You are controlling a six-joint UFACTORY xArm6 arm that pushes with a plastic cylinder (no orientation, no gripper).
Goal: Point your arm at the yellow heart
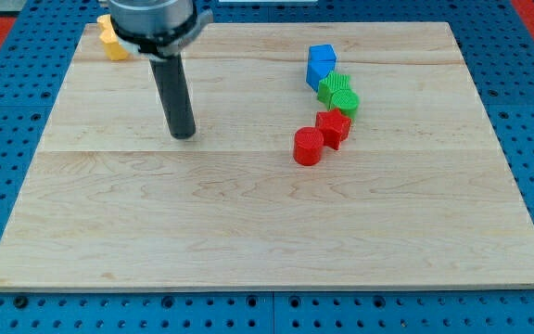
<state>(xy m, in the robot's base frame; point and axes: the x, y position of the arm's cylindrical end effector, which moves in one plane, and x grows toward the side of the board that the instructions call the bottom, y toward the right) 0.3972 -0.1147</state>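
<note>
Rod only, no gripper to judge; my tip sits below-right of the partly hidden, probably heart-shaped yellow plastic block; approach unfinished.

One camera view only: high, angled down from the near long edge of the wooden surface, whole board framed.

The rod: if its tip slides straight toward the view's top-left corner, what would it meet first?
Most likely the yellow block, partly hidden behind the arm, so its shape is unclear. My tip stands apart from it on bare board, with nothing visible between. Depth is hard to judge.
</note>
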